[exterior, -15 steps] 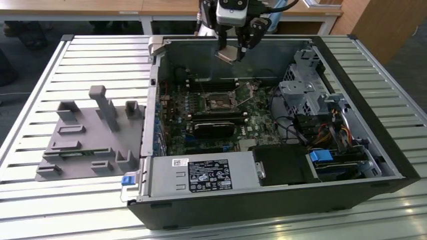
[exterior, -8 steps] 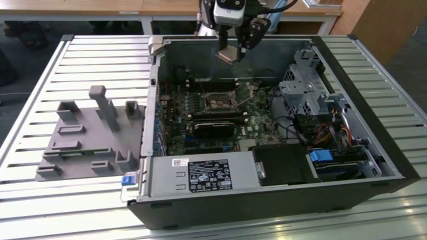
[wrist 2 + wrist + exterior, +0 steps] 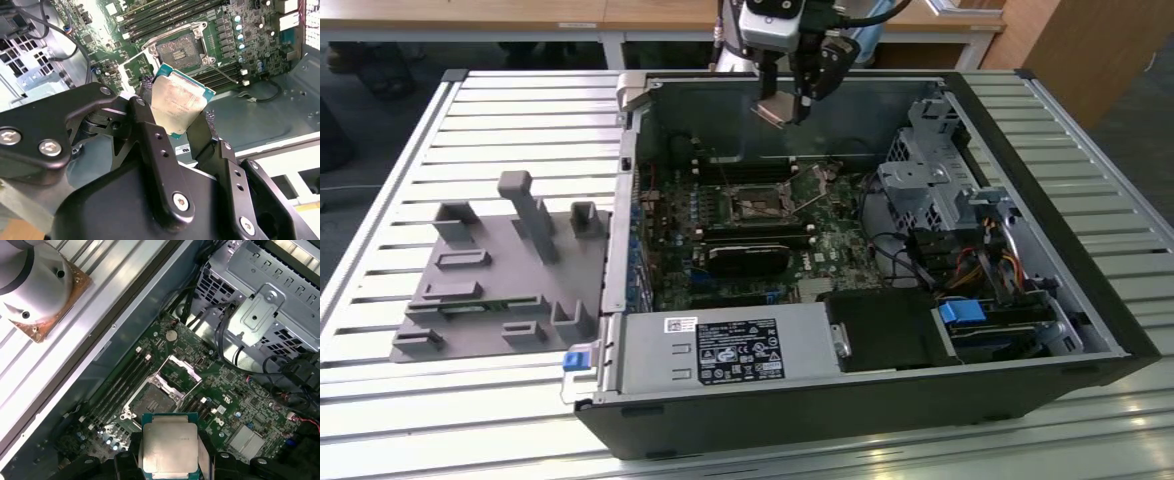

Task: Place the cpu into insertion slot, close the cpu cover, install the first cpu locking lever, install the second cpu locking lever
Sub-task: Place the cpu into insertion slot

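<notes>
Exterior view. An open computer case [image 3: 1067,300] lies on a slatted table [image 3: 520,120], with a grey moulded fixture [image 3: 494,270] on the exterior view's left. The gripper [image 3: 787,102] hangs over the far part of the case. The cpu [image 3: 771,112] is held at its tips, tilted, in the air above the motherboard [image 3: 720,280]. The insertion slot [image 3: 754,205] sits lower on the board, well apart from the chip.

Second wrist view. 2 black fingers [image 3: 202,132] of the gripper [image 3: 175,120] are clamped on opposite edges of the cpu [image 3: 177,102]. The chip is rectangular, so one axis is the longer. Its dull metal top faces the camera, its green rim shows, and 1 free edge points toward the insertion slot [image 3: 180,50]. The slot's dark centre is bare. Memory slots [image 3: 165,12] run alongside the socket.

First wrist view. The cpu [image 3: 168,447] shows its metal top flat to the camera, pinched in the gripper [image 3: 169,459]. The insertion slot [image 3: 152,402] lies beyond it, uncovered, not touching. The cpu cover [image 3: 181,371] stands swung up at the slot's far side. Memory slots [image 3: 120,385] lie beside it.
</notes>
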### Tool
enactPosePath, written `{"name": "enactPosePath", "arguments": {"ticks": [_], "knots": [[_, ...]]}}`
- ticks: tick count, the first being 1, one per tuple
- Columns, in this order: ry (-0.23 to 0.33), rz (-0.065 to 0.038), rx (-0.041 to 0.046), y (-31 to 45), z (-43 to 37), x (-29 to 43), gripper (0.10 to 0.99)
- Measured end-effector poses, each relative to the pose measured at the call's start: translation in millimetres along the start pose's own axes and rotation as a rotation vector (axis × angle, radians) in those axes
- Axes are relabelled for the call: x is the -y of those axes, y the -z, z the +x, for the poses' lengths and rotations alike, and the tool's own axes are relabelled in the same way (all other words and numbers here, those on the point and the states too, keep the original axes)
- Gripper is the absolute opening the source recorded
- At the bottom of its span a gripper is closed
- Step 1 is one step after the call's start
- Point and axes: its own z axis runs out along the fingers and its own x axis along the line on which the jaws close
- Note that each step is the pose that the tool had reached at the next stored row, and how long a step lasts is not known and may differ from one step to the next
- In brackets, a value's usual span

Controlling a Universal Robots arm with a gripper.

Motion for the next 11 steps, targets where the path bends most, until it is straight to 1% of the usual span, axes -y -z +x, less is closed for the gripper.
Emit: {"name": "enactPosePath", "arguments": {"ticks": [11], "knots": [[-0.084, -0.001, 0.0085, -0.1, 0.0, 0.0, 0.525]]}}
